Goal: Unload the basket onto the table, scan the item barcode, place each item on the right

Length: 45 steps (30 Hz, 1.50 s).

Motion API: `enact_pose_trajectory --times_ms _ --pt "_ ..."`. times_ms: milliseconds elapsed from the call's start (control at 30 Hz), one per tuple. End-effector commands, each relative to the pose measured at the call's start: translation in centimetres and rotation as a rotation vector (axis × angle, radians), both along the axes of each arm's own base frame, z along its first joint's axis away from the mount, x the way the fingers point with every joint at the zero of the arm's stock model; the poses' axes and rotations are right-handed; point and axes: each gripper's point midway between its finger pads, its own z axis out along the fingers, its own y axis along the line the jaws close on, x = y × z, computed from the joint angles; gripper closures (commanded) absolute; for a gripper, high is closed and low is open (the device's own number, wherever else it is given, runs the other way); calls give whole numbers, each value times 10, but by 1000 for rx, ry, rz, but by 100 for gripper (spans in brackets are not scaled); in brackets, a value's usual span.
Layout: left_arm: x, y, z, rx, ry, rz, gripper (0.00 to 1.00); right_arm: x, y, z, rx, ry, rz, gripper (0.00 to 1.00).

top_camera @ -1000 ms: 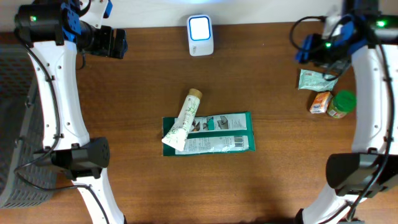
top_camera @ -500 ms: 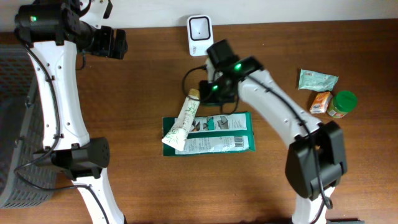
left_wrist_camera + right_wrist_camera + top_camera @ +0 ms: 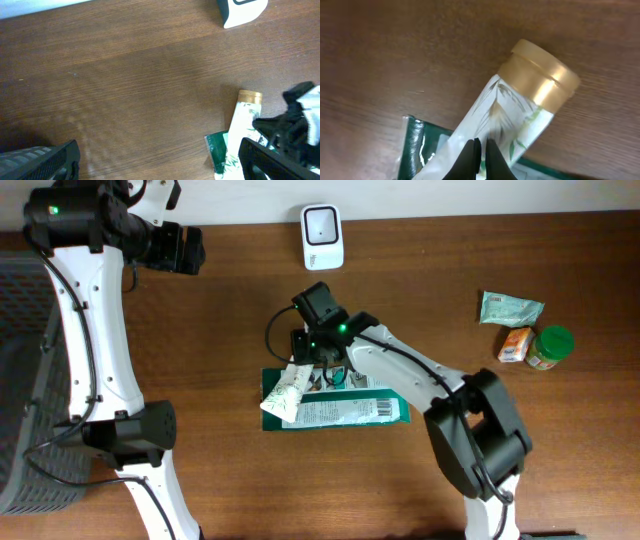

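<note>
A white tube [image 3: 288,388] with a gold cap [image 3: 542,80] lies slanted across a green packet [image 3: 350,405] at the table's middle. The white scanner [image 3: 322,224] stands at the back edge. My right gripper [image 3: 312,348] hangs over the tube's cap end. In the right wrist view its jaws [image 3: 481,155] are shut, tips against the tube's [image 3: 510,115] white body, and nothing shows between them. My left gripper [image 3: 185,250] is open at the back left, over bare wood. In the left wrist view its wide-apart fingers [image 3: 40,162] frame mostly bare wood.
A pale green sachet [image 3: 510,308], a small orange box [image 3: 514,345] and a green-lidded jar [image 3: 548,348] sit at the right. A grey basket [image 3: 30,380] stands beyond the table's left edge.
My right arm swung from the far right to the middle and came down over the tube's cap end. Its jaws went from open to shut. The left arm stayed put.
</note>
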Motion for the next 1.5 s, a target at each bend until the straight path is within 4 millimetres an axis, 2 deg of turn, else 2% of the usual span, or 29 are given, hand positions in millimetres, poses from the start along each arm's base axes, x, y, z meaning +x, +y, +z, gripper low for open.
enact_pose_trajectory --times_ms 0,133,300,367,433,467,533,567,600,667,733,767,800,967,1100,1167,1333,1467 --pt "0 1 6 2 -19 -12 1 -7 3 -16 2 38 19 96" --pt "-1 1 6 2 -19 -12 1 -11 1 -24 -12 61 19 96" --pt "-1 1 6 2 -19 -12 1 -33 -2 -72 -36 204 0 96" --pt "0 1 6 2 -19 -12 1 -34 -3 -78 -38 219 -4 96" --pt "0 1 6 2 -19 -12 1 -27 -3 -74 -28 199 -2 95" --pt "-1 1 6 2 -19 -12 1 -23 -3 -72 -25 191 -1 91" --pt "-1 1 6 2 -19 -12 1 -11 10 -45 54 156 91 72" --pt "0 1 6 2 -19 -12 1 -8 15 -30 83 153 104 69" --pt "0 1 6 2 -19 -12 1 -4 19 -8 96 142 108 68" --pt "-1 1 6 2 -19 -12 1 -5 23 16 99 137 117 69" --pt "0 1 6 2 -19 -12 1 -14 25 30 80 166 122 86" --pt "-1 1 6 2 -19 -12 1 -20 25 29 69 184 124 94" --pt "-1 1 6 2 -19 -12 1 -25 24 25 41 191 124 96" --pt "0 1 6 2 -19 -12 1 -37 24 9 -139 137 97 96" --pt "0 1 6 2 -19 -12 1 -47 24 -14 -193 171 111 96" --pt "-1 1 6 2 -19 -12 1 -47 23 -17 -198 177 111 96" --pt "0 1 6 2 -19 -12 1 -42 23 -11 -199 157 103 96" --pt "0 1 6 2 -19 -12 1 -32 29 25 -160 97 107 96"
